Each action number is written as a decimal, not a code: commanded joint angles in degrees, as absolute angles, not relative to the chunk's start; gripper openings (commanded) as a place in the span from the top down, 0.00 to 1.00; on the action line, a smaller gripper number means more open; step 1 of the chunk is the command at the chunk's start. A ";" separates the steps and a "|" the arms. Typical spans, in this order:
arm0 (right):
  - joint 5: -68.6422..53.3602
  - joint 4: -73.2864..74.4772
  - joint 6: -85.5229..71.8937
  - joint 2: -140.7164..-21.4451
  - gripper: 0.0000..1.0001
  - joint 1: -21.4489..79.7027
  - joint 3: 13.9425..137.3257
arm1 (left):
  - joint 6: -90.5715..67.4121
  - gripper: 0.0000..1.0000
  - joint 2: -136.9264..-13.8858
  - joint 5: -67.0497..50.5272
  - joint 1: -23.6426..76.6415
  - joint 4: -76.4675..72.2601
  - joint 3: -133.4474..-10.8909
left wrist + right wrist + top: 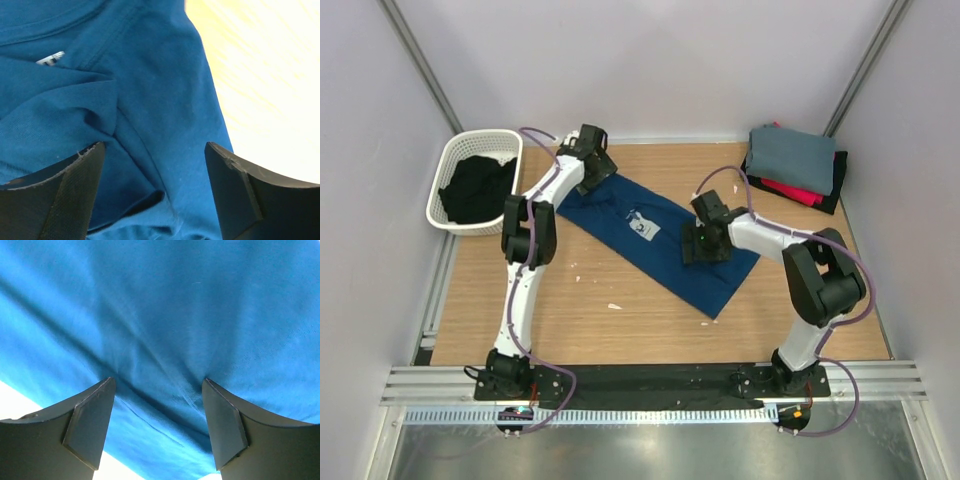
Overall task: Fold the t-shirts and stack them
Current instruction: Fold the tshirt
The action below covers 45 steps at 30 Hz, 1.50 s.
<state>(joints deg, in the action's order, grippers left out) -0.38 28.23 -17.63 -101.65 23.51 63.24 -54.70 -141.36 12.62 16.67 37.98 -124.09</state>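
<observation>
- navy blue cloth t-shirt (665,255), pale square chest print (643,225)
- folded grey cloth tee (792,152) on a red tee (792,190) and a black tee (835,182)
- white lattice plastic basket (480,135), black cloth (475,190) in it
- light wood desk (620,335)

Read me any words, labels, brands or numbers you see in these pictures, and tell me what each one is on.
Nothing here is readable.
The pale print on the navy tee: too small to read.
The white tag at the tee's collar: blurred.

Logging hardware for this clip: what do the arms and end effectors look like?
The left arm and right arm have white links, bulky black joints and loose lavender cables. The left end effector and right end effector each carry two dark wedge-shaped fingers.
</observation>
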 commanded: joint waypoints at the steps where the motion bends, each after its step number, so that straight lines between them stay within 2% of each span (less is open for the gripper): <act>1: -0.26 29.98 -24.60 -98.36 0.25 29.69 57.40 | -47.13 0.19 -146.95 8.19 17.14 36.12 -125.58; 5: -0.44 27.78 -32.67 -95.89 0.24 36.71 52.66 | -36.85 0.20 -150.64 0.36 19.24 36.65 -134.53; 6: -0.18 27.25 -34.09 -95.37 0.24 37.87 52.04 | -35.43 0.20 -151.08 -3.65 19.68 36.65 -135.34; 11: 2.20 25.93 -40.68 -94.13 0.25 45.34 49.05 | -31.91 0.19 -153.54 -9.40 22.76 36.82 -139.03; 19: 4.39 25.93 -48.86 -92.64 0.25 56.67 46.06 | -41.91 0.20 -154.69 -13.97 26.89 30.07 -139.13; 24: 5.54 25.93 -50.45 -92.81 0.25 58.89 45.79 | -46.05 0.21 -158.20 -14.42 28.04 27.68 -142.64; 30: 7.64 30.83 -48.17 -90.18 0.24 58.45 51.21 | -45.97 0.21 -157.86 -15.20 27.42 26.46 -143.70; 35: 10.63 43.31 -44.92 -85.52 0.22 55.12 65.61 | -44.12 0.10 -148.46 -16.70 25.58 24.26 -143.61; 42: 11.95 52.12 -43.07 -79.20 0.19 38.25 78.13 | -43.34 0.06 -131.42 -17.49 22.33 20.47 -138.35; 45: 15.72 51.77 -42.37 -77.52 0.18 31.48 77.87 | -42.98 0.13 -121.06 -15.21 23.02 21.97 -125.29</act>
